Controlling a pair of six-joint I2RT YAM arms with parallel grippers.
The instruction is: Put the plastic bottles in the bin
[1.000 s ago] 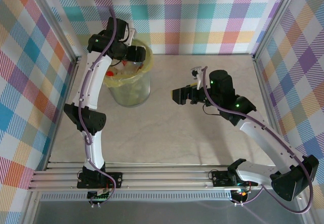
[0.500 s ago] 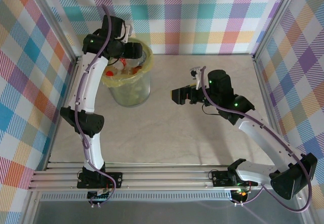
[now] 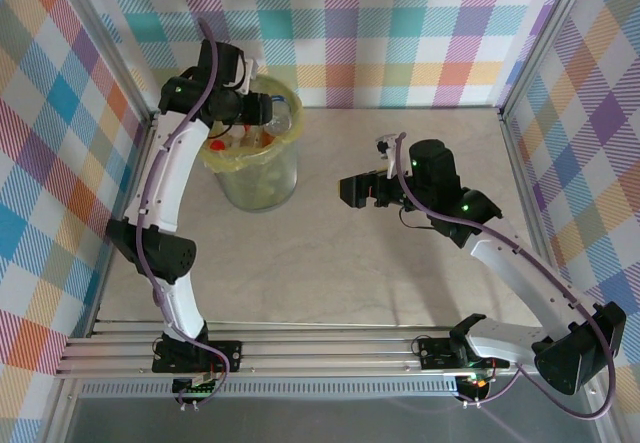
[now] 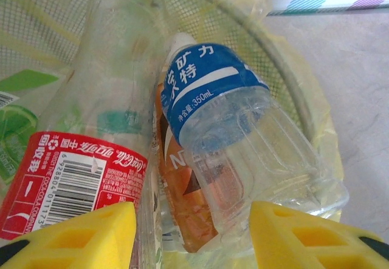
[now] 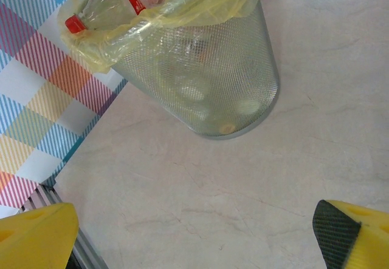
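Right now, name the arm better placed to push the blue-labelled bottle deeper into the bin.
Left. The left gripper hangs over the bin, the blue-labelled bottle just below it. The right gripper sits open above the table, off to the bin's side.

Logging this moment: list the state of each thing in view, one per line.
Round mesh bin with yellow-green bag liner: upright, well filled.
Clear plastic bottle with blue label: inside bin, on top.
Clear plastic bottle with red label: inside bin.
Left gripper: open, empty, above bin.
Right gripper: open, empty.

White links [image 3: 520, 273], black joints [image 3: 150, 251], purple cables [image 3: 612, 368], yellow claw fingers [image 4: 79, 238].
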